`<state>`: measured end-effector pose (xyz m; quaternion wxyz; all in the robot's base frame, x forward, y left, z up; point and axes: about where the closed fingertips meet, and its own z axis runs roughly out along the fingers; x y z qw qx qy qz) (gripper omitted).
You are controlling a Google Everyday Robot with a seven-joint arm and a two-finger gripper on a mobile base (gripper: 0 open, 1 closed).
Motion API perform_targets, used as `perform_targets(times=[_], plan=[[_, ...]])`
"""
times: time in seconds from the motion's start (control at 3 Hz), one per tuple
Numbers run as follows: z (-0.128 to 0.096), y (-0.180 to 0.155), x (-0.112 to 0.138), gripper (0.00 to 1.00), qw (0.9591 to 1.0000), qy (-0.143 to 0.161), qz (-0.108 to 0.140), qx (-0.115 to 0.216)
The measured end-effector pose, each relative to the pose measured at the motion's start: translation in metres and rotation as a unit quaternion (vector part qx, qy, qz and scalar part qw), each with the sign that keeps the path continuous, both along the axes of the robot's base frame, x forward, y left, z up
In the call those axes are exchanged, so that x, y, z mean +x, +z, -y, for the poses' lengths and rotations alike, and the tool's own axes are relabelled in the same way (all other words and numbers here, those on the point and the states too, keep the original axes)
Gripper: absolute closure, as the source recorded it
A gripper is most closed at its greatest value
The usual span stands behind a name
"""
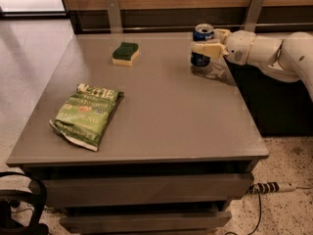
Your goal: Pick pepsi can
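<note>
The pepsi can (201,58) is dark blue with a silver top. It is upright at the far right of the grey table (161,116). My gripper (203,39) reaches in from the right on a white arm and is shut on the can, one cream finger (206,48) across its front and the other behind it. The can hangs a little above the tabletop, with its dark reflection just below it.
A green-and-yellow sponge (125,53) lies at the far middle of the table. A green chip bag (87,114) lies at the near left. A wooden wall with metal brackets runs behind the table. A power strip (272,187) lies on the floor at the right.
</note>
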<state>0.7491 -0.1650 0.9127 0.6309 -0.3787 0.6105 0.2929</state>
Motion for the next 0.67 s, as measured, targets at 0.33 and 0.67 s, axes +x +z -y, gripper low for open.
perform_targets(times=[0.33,0.67], plan=[[0.003,0.028,-0.007,1.00,0.9995,-0.006,0.025,-0.018],[0.003,0.060,-0.019,1.00,0.9974,-0.015,0.061,-0.036]])
